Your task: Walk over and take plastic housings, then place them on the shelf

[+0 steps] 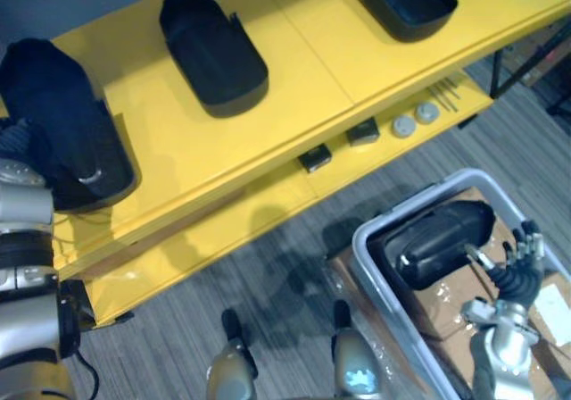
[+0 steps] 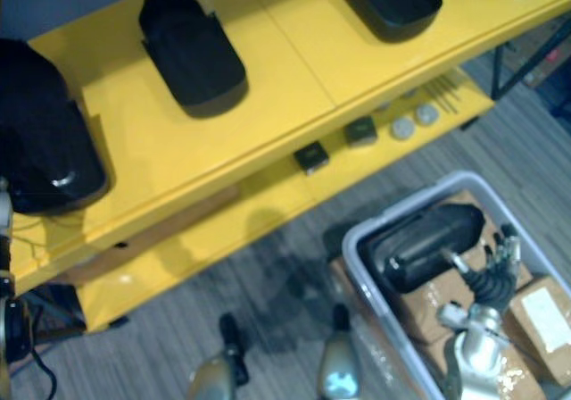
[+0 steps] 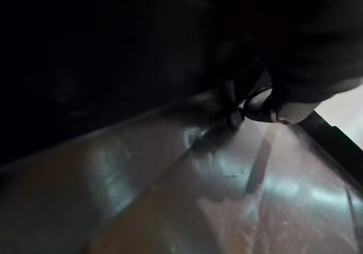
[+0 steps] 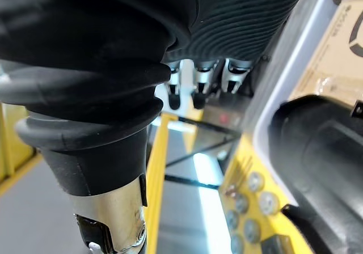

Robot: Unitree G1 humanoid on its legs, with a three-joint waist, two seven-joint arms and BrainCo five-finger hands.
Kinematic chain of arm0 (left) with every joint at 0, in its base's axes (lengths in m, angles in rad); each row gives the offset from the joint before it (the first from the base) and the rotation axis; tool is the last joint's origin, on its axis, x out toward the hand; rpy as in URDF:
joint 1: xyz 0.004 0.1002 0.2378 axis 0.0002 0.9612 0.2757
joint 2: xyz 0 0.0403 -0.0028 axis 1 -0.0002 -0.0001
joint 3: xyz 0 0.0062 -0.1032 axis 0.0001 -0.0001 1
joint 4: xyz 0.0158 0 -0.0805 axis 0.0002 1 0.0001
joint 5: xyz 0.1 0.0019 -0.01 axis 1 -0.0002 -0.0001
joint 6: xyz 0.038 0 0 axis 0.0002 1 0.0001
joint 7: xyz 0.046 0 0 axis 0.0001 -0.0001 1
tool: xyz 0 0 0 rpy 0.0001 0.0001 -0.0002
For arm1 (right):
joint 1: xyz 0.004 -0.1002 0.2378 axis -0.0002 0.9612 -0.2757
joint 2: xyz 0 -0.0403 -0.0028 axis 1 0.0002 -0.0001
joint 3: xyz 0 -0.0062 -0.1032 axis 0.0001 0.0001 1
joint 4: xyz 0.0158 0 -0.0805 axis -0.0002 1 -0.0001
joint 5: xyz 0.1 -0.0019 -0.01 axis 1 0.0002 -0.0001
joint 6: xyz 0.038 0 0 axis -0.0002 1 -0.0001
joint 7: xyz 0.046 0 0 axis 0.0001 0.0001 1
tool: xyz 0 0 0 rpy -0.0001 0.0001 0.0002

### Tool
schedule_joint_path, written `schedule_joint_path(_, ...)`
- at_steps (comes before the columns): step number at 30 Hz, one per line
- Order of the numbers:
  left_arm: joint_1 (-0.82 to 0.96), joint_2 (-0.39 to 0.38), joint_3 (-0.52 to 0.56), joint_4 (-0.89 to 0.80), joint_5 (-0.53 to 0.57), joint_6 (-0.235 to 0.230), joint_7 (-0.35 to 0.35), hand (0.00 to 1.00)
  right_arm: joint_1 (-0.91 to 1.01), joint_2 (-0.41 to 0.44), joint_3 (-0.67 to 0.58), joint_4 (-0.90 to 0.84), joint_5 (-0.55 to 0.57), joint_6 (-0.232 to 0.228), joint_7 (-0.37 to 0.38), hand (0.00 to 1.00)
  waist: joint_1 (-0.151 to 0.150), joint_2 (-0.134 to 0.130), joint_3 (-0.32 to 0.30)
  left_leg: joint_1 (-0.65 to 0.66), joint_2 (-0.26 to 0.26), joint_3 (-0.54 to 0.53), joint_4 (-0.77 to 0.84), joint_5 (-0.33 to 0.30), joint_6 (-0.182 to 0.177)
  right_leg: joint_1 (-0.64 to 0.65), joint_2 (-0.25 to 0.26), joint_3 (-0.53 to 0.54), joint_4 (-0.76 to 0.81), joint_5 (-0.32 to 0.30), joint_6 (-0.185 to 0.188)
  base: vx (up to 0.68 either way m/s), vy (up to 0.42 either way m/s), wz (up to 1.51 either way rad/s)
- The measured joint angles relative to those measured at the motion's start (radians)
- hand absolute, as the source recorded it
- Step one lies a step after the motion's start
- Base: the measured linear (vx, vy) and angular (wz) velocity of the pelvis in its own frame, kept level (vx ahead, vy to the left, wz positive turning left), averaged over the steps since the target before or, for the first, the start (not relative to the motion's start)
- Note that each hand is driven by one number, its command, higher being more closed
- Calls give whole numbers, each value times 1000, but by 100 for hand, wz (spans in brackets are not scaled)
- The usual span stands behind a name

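Observation:
Several black plastic housings lie on the yellow top shelf (image 1: pixel 312 61): one at the far left (image 1: pixel 67 128), one further along (image 1: pixel 212 54), another (image 1: pixel 406 3) toward the right end. My left hand (image 1: pixel 20 143) is against the far-left housing, which rests on the shelf; its glossy dark wall (image 3: pixel 113 67) is close in the left wrist view, and one finger is visible. One more housing (image 1: pixel 437 237) lies in a grey bin (image 1: pixel 373 239) on the floor. My right hand (image 1: pixel 519 262) hovers just right of it, open, fingers relaxed (image 4: pixel 198 89), holding nothing.
Cardboard boxes (image 1: pixel 464 306) fill the bin under the housing. The lower yellow shelf (image 1: pixel 268 199) carries two small black blocks (image 1: pixel 314 157) and about six silver discs (image 1: pixel 404 126). A dark frame (image 1: pixel 526 56) stands at the right. Grey plank floor lies between shelf and bin.

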Motion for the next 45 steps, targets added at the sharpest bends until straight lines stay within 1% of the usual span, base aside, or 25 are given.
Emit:
schedule_joint_path(2, 0, 14, 0, 0, -2, 1, 0, 100, 0, 0, 0, 0, 0, 0, 0, 0, -6, -2, 10, -2, 2, 0, 7, -3, 0, -3, 0, 0, 9, -6, 3, -36, -12, 1)
schedule_joint_path(3, 0, 26, 0, 0, -6, 1, 0, 0, 1, 0, -1, 0, 0, 0, 1, 0, -11, -4, 11, -10, 3, -1, 13, -5, 1, -10, 0, 0, 14, -9, 5, 0, 0, 0)
schedule_joint_path(9, 1, 41, 7, 11, -23, 1, 47, 0, 2, 0, -2, 1, 0, -1, 5, 0, -13, -9, 18, -33, 10, -5, 39, -15, -3, -23, 4, 1, 22, -8, 6, 0, 0, 0)
schedule_joint_path(10, 1, 41, 13, 11, -41, 2, 71, 0, 1, 0, -2, 1, -1, -1, 6, 0, -12, -13, 29, -36, 13, -5, 55, -24, -3, -22, 4, 2, 24, -8, 6, 0, 0, 0)
schedule_joint_path(14, 2, 40, 21, 17, -69, 24, 119, 0, 2, 0, -2, 1, -1, -2, 6, 0, -13, -19, 44, -54, 20, -8, 95, -46, -2, -22, 5, 2, 25, -8, 6, 0, 0, 0)
schedule_joint_path(20, 4, 32, 71, 26, -169, 26, 196, 0, 2, 0, -2, 0, 0, -2, -1, 0, -14, -23, 46, -60, 27, -8, 109, -54, -4, -21, 11, 2, 24, -8, 6, -1, 1, -1)
schedule_joint_path(22, 7, 31, 97, 33, -279, -2, 279, 0, 4, 0, -2, 0, 0, -8, -4, 0, -16, -22, 46, -68, 32, -15, 129, -64, -5, -19, 13, 1, 24, -8, 6, 0, 0, 0)
schedule_joint_path(23, 7, 31, 97, 35, -307, -19, 297, 0, 5, 1, -2, 0, 0, -11, -4, 0, -16, -22, 46, -67, 32, -16, 130, -64, -5, -17, 13, 1, 24, -8, 6, 0, 0, 0)
schedule_joint_path(24, 7, 31, 97, 35, -387, -68, 345, 0, 5, 3, -2, 0, 0, -20, -5, 0, -16, -22, 46, -66, 32, -18, 131, -65, -5, -14, 13, 0, 24, -8, 6, -7, 3, 6)
schedule_joint_path(25, 7, 30, 97, 33, -454, -133, 393, 0, 5, 11, -1, -1, -1, -38, -6, 0, -18, -22, 46, -64, 32, -23, 131, -65, -5, -7, 13, -3, 23, -8, 6, -8, 4, 8)
schedule_joint_path(26, 7, 30, 97, 31, -464, -167, 414, 0, 5, 16, -1, -4, -2, -44, -7, 0, -20, -22, 46, -60, 32, -26, 131, -65, -5, -1, 13, -4, 21, -8, 6, -7, 4, 7)
schedule_joint_path(27, 7, 29, 96, 15, -495, -253, 470, 0, 8, 29, 0, -10, -3, -67, -13, 0, -21, -22, 46, -48, 32, -28, 130, -65, -5, 14, 13, -5, 17, -9, 6, -9, 3, 3)
schedule_joint_path(28, 7, 30, 96, -57, -534, -360, 524, 0, 15, 49, 1, -25, -5, -92, -24, 0, -17, -22, 46, -35, 31, -28, 130, -67, -3, 27, 12, -9, 14, -10, 6, 0, 0, 0)
schedule_joint_path(30, 18, 30, 96, -141, -573, -451, 565, 0, 16, 64, 4, -37, -7, -106, -24, 0, -15, -22, 45, -24, 29, -29, 127, -68, -3, 42, 10, -13, 11, -11, 7, 0, 0, 0)
schedule_joint_path(31, 51, 29, 97, -232, -607, -539, 607, 0, 16, 76, 8, -49, -28, -121, -26, 0, -17, -19, 40, -9, 26, -29, 122, -68, -3, 55, 7, -14, 9, -13, 9, 0, 0, 0)
schedule_joint_path(32, 83, 28, 103, -295, -615, -592, 623, 0, 19, 79, 12, -60, -45, -125, -26, 0, -18, -14, 36, 0, 24, -30, 117, -67, -3, 64, 5, -17, 8, -13, 9, 0, 0, 0)
schedule_joint_path(33, 143, 8, 143, -393, -637, -681, 625, 0, 24, 81, 18, -74, -56, -127, -26, 0, -18, -5, 29, 16, 23, -29, 109, -67, -3, 79, 5, -20, 3, -13, 8, 0, 0, 0)
schedule_joint_path(34, 174, -9, 168, -441, -639, -715, 625, 0, 27, 82, 18, -81, -68, -127, -26, 0, -17, 2, 24, 25, 23, -30, 104, -67, -3, 87, 5, -23, -2, -13, 8, 18, -3, 3)
schedule_joint_path(36, 351, -115, 282, -639, -638, -814, 614, 0, 46, 102, 18, -100, -102, -127, -27, 0, -12, 31, -38, 44, 20, -33, 70, -59, -8, 104, 5, -35, -19, -14, 7, 63, -11, 8)
schedule_joint_path(38, 523, -217, 341, -759, -639, -861, 569, 0, 75, 141, 16, -126, -135, -116, -45, 0, -7, 59, -85, 81, 18, -50, 35, -51, -12, 152, 5, -63, -43, -15, 4, 99, -15, 21)
schedule_joint_path(39, 569, -247, 356, -787, -642, -875, 546, 0, 83, 153, 13, -128, -147, -114, -47, 0, -5, 62, -100, 89, 17, -54, 24, -48, -14, 161, 5, -72, -47, -16, 3, 62, -13, 31)
schedule_joint_path(40, 651, -306, 376, -841, -647, -903, 498, 100, 96, 181, 0, -128, -170, -108, -50, 0, 7, 67, -126, 94, 16, -65, 12, -43, -16, 175, 5, -87, -54, -19, -2, 48, -11, 27)
schedule_joint_path(41, 731, -363, 376, -894, -651, -922, 456, 100, 109, 203, -11, -128, -182, -103, -59, 0, 21, 68, -144, 96, 16, -76, 4, -38, -17, 186, 6, -98, -63, -20, -3, 35, -17, 33)
schedule_joint_path(44, 886, -491, 371, -981, -647, -950, 347, 100, 113, 252, -32, -128, -202, -89, -67, 0, 27, 60, -151, 103, 10, -117, -20, -22, -16, 223, 5, -140, -82, -22, -8, -12, -8, 39)
schedule_joint_path(45, 958, -555, 366, -1004, -647, -954, 296, 100, 114, 272, -44, -128, -203, -87, -67, 0, 41, 54, -154, 108, 9, -123, -32, -16, -14, 225, 6, -145, -86, -24, -11, -58, -5, 26)
